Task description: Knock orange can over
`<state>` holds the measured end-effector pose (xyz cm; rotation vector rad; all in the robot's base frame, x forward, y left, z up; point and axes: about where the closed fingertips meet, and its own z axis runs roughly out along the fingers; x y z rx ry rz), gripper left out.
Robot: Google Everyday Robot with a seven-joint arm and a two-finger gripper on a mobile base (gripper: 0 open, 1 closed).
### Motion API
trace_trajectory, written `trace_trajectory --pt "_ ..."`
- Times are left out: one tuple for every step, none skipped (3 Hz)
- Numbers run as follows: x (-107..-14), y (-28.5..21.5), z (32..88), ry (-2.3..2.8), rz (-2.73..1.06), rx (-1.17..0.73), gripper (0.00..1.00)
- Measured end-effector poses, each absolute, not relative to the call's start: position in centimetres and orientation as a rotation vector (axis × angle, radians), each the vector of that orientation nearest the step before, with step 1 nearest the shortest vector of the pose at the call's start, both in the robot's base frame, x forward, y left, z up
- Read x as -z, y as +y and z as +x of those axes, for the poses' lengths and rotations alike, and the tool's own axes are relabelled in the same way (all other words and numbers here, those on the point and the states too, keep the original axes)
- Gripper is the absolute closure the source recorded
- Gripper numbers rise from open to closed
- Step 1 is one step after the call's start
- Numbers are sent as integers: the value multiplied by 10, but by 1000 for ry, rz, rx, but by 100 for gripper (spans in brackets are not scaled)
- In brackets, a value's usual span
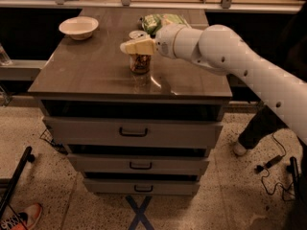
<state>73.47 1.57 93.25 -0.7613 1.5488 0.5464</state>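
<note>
while the orange can stands upright near the middle of the table, a little toward the front edge, the claw sits right at the can's top, pointing toward the left edge. how far open the claw is, i cannot tell, and it doesn't look to be gripping anything. my read: this is the grasp step, contact made or nearly so, and the can isn't tipped yet. the next move calls for closing the claw high on the can. the bowl in the back left corner and the green bag by the back edge sit well apart.
</note>
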Motion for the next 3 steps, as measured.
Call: trace_trajectory --pt "-932 18 734 1549 -765 -549 15" --pt "-932 21 734 1548 -768 -552 40" --pt "-931 24 733 1555 -779 -556 61"
